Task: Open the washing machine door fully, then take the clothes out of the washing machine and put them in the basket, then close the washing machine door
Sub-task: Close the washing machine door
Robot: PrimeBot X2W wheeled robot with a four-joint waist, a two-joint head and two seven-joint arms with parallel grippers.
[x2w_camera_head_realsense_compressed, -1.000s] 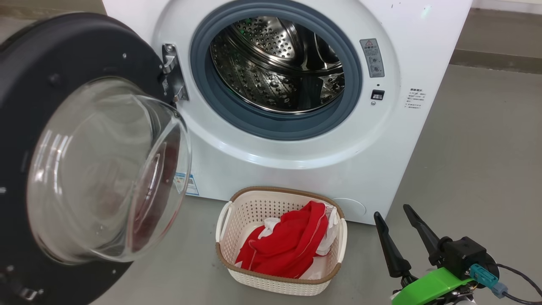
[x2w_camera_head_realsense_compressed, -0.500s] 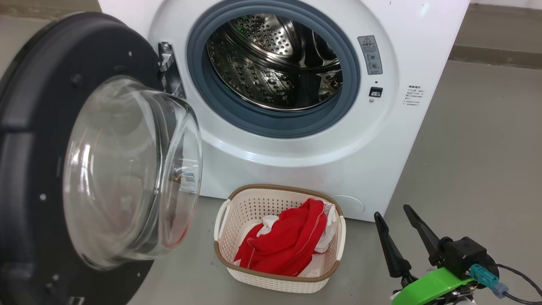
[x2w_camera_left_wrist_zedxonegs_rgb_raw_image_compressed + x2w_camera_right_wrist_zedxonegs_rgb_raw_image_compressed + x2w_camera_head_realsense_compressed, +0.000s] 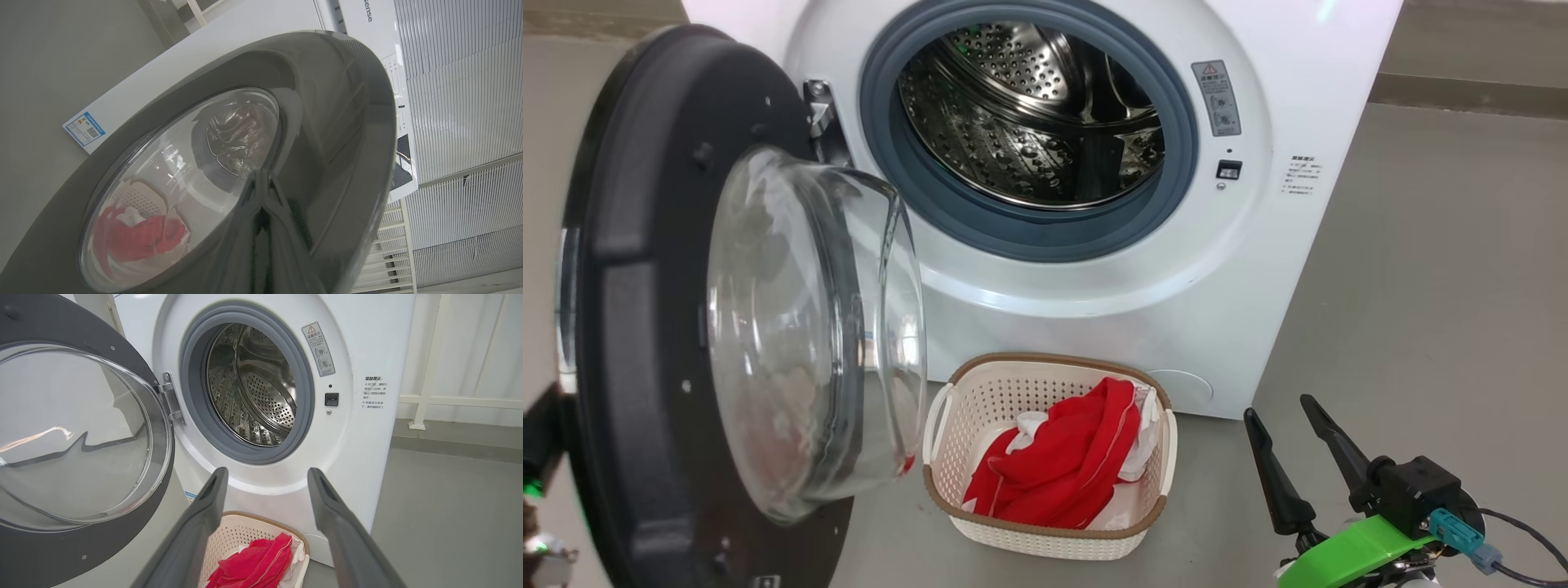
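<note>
Swung nearer shut, washing machine door [image 3: 629, 269], "sense" lettering [image 3: 366, 11] read on washing machine [image 3: 253, 36], left gripper [image 3: 261, 179] closed against door's black ring, right gripper [image 3: 1277, 407] gaped right of basket [image 3: 1045, 535]

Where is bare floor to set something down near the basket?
Bare floor right of the machine and basket, up to the right gripper. Crowded left: the door stands close beside the basket's left handle.

The place reads as a bare laundry corner or appliance test room, not a furnished home. A white front-loading washing machine [image 3: 1258, 245] stands directly on a plain grey floor [image 3: 1445, 310]. A small basket [image 3: 1045, 359] of red clothes [image 3: 1062, 469] sits on its near side. Ribbed white wall panels [image 3: 461, 102] and a white railing [image 3: 449, 401] lie beyond.
</note>
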